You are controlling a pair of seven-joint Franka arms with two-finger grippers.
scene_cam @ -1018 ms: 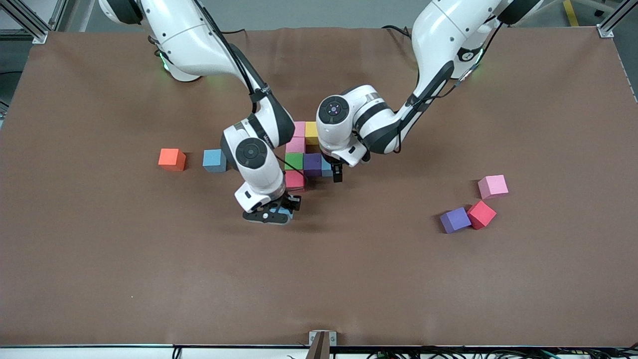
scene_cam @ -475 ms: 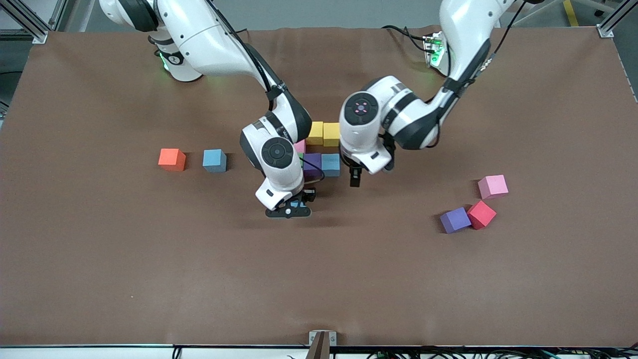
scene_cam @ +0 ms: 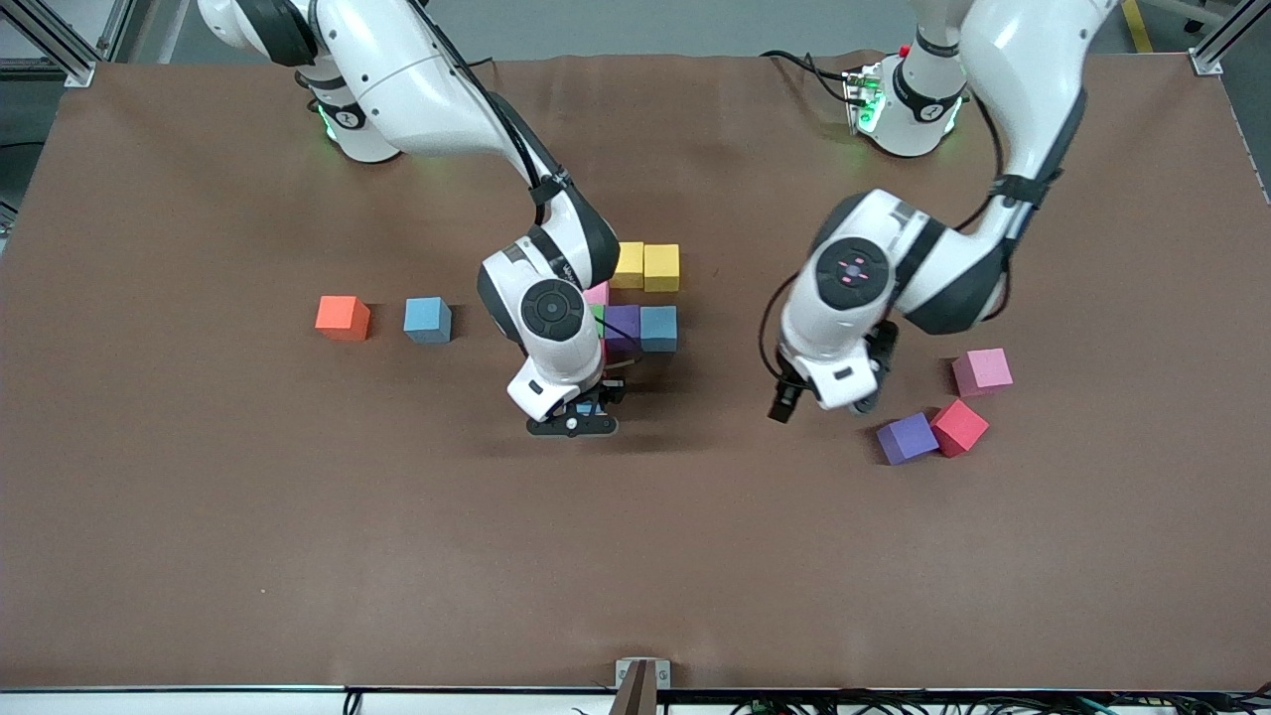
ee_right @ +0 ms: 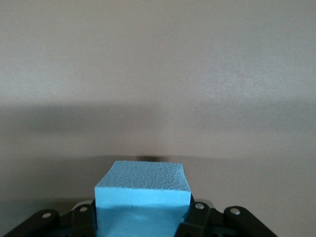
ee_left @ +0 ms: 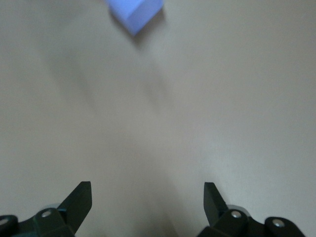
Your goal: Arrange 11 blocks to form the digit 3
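My right gripper [scene_cam: 576, 414] is shut on a light blue block [ee_right: 142, 195], low over the mat at the edge of the block cluster. In the cluster I see two yellow blocks [scene_cam: 645, 266], a purple block [scene_cam: 623, 327] and a light blue block [scene_cam: 658, 329]. A pink block [scene_cam: 597, 291] and a green sliver [scene_cam: 599, 316] peek from under the right arm. My left gripper [scene_cam: 819, 402] is open and empty over bare mat, close to a loose purple block [scene_cam: 907, 438], which also shows in the left wrist view [ee_left: 136, 12]. A red block [scene_cam: 959, 427] and a pink block [scene_cam: 982, 371] lie beside it.
An orange cube [scene_cam: 343, 318] and another light blue block [scene_cam: 428, 320] sit side by side toward the right arm's end of the table. The brown mat [scene_cam: 635, 556] covers the whole table.
My left gripper has swung away from the cluster toward the loose purple, red and pink blocks. My right gripper shifted slightly along the cluster's edge with its blue block, then held still.
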